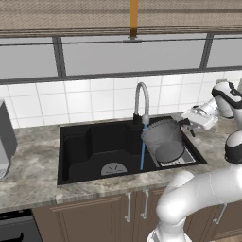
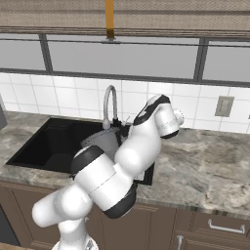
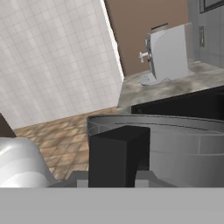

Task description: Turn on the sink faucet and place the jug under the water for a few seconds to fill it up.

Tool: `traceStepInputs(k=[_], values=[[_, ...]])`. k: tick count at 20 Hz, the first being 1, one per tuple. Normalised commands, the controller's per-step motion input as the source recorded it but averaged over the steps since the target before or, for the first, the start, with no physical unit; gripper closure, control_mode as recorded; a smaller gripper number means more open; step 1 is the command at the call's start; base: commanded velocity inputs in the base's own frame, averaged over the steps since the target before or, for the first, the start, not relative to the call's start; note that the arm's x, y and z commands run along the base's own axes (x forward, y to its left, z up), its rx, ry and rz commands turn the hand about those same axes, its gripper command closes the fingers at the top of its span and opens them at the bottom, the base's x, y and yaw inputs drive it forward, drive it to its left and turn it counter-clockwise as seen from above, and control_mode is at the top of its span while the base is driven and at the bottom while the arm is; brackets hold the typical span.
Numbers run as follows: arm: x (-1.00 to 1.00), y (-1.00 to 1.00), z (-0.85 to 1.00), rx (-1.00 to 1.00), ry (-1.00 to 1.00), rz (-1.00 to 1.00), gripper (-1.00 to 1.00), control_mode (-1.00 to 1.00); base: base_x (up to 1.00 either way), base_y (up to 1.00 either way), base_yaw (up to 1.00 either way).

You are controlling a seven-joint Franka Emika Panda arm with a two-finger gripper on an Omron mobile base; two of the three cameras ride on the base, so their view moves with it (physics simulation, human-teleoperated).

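The sink faucet arches over the black sink. From its spout the water falls as a thin blue stream to the basin floor. The dark grey jug hangs at the right end of the sink, and the stream runs along its left edge. My gripper is shut on the jug's black handle, reaching in from the right. In the right base view my arm hides most of the jug.
A grey perforated tray lies in the sink under the jug. A grey coffee machine stands on the counter at the far left. Marble counter stretches to the right, with a wall outlet above it.
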Motion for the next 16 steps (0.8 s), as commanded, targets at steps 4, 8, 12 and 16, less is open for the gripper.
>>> traceStepInputs(k=[4,8,12,16], values=[[0.17,0.1,0.0,0.0,0.0,0.0,1.0,-1.0,0.0,0.0,0.0],[0.18,0.1,0.0,0.0,0.0,0.0,1.0,-1.0,0.0,0.0,0.0],[0.17,0.08,0.0,0.0,0.0,0.0,1.0,-1.0,0.0,0.0,0.0],[0.08,0.04,0.0,0.0,0.01,0.0,1.0,-1.0,0.0,0.0,0.0]])
